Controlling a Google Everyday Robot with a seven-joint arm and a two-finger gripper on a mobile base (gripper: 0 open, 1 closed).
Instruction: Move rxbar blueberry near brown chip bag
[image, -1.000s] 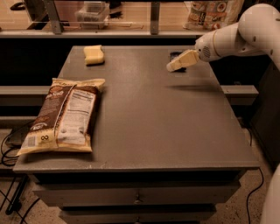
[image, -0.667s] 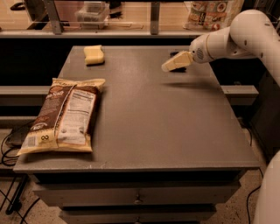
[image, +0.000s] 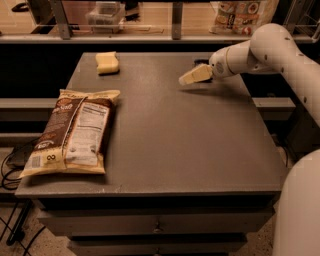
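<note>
The brown chip bag (image: 72, 132) lies flat at the table's left front, label panel up. My gripper (image: 194, 76) hangs low over the table's far right part, pointing left, far from the bag. A small dark flat shape (image: 202, 62) shows just behind the gripper at the table's far edge. It may be the rxbar blueberry, but it is mostly hidden by the gripper.
A pale yellow sponge (image: 107, 62) lies at the far left of the grey table (image: 170, 145). A white bag with red-orange pictures (image: 240, 15) and a clear container (image: 106, 12) stand on the shelf behind. My white arm (image: 280, 50) reaches in from the right.
My gripper has moved a little to the left and slightly toward the table's front. The chip bag and the sponge have not moved.
</note>
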